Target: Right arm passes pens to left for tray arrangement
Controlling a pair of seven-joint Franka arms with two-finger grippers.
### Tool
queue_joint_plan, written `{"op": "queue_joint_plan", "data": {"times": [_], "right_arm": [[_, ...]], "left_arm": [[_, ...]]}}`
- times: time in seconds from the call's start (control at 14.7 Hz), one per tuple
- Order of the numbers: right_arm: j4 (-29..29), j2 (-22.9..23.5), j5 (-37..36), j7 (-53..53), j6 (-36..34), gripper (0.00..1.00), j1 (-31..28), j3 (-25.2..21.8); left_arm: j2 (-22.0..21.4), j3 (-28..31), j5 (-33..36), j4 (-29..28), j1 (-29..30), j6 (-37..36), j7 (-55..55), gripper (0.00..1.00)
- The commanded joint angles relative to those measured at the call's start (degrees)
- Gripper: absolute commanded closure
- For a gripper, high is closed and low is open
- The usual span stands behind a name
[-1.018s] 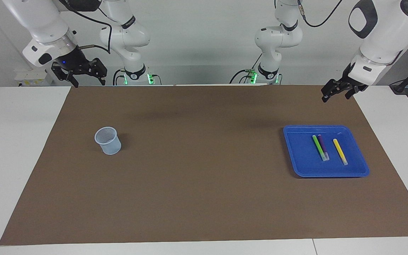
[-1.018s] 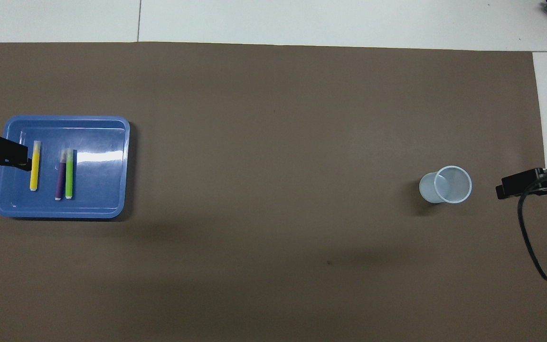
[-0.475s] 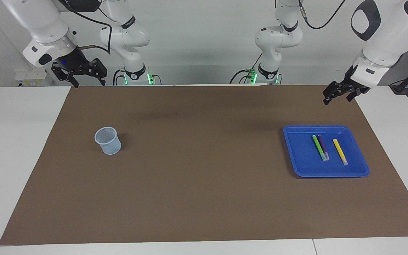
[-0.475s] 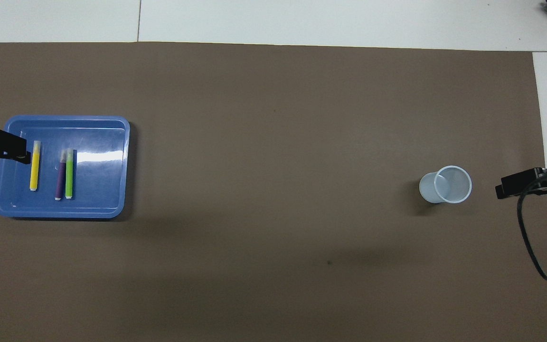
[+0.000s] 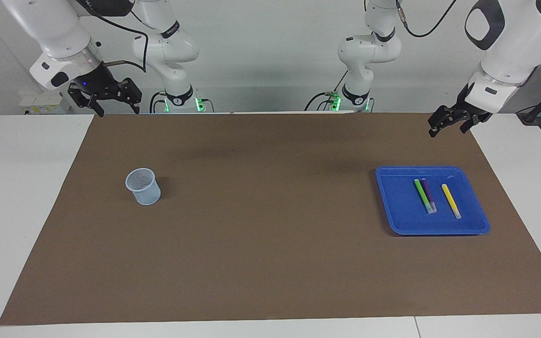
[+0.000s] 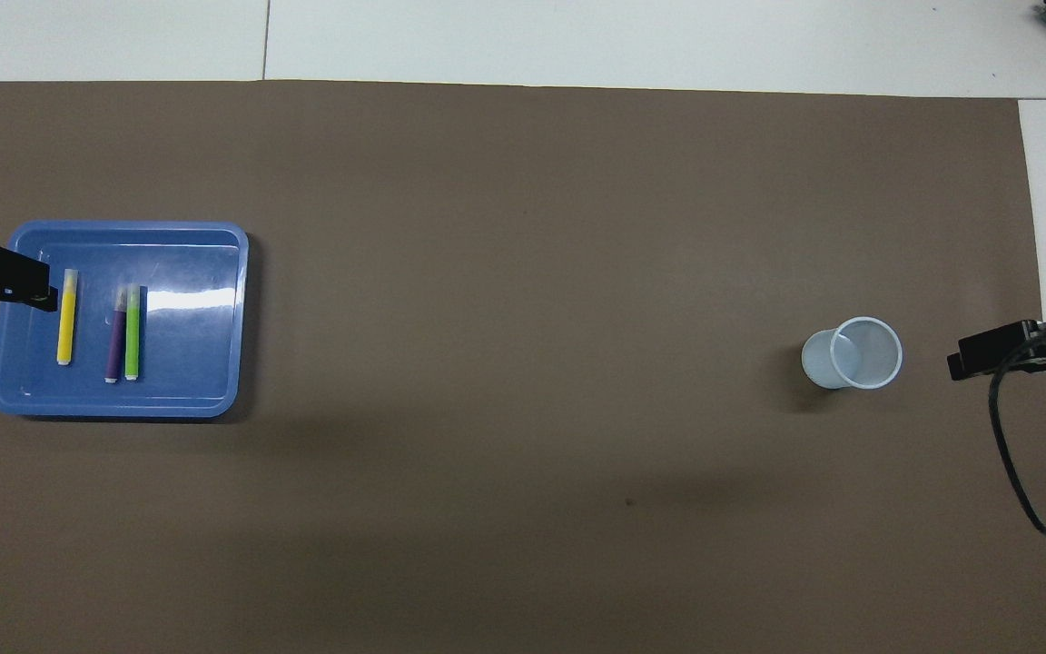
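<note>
The blue tray (image 5: 395,206) (image 6: 187,350) lies toward the left arm's end of the table. Three pens lie in it side by side: green (image 5: 423,195) (image 6: 133,331), purple (image 5: 426,187) (image 6: 113,341) touching the green one, and yellow (image 5: 451,200) (image 6: 65,320) a little apart. My left gripper (image 5: 446,130) (image 6: 5,286) hangs open and empty in the air, over the table edge by the tray. My right gripper (image 5: 117,110) (image 6: 995,354) hangs open and empty above the mat's edge at the right arm's end, waiting.
A pale translucent cup (image 5: 143,186) (image 6: 853,352) stands upright on the brown mat (image 5: 261,225) toward the right arm's end. A black cable (image 6: 1018,472) loops down from the right arm. White tabletop borders the mat.
The left gripper has barely moved. The right arm, pens, tray and cup have not moved.
</note>
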Motion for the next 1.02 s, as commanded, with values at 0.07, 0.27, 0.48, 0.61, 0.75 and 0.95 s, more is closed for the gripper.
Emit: {"op": "queue_joint_plan", "data": {"times": [0.07,0.27,0.48,0.61,0.75,0.95], "right_arm": [[0.78,0.52,-1.26,1.10,0.18,0.00,-0.04,0.09],[0.69,0.52,-2.75,1.02,0.35,0.00,0.05,0.00],[0.60,0.52,-5.13,0.84,1.14,0.00,0.40,0.09],[0.51,0.52,-5.30,0.84,1.58,0.00,0.40,0.09],[0.43,0.52,-5.31,0.84,1.94,0.00,0.31,0.09],[0.34,0.43,-5.65,0.84,1.94,0.00,0.40,0.09]], "left_arm": [[-0.42,0.28,-0.81,0.25,-0.46,-0.98,0.33,0.00],[-0.33,0.28,-0.72,0.34,-0.54,-0.89,0.33,0.00],[-0.42,0.37,-0.81,0.34,-0.55,-0.80,0.33,0.00],[-0.33,0.37,-0.72,0.34,-0.55,-0.80,0.33,0.00],[-0.42,0.37,-0.81,0.43,-0.55,-0.89,0.33,0.00],[-0.33,0.37,-0.81,0.43,-0.72,-0.80,0.33,0.00]]}}
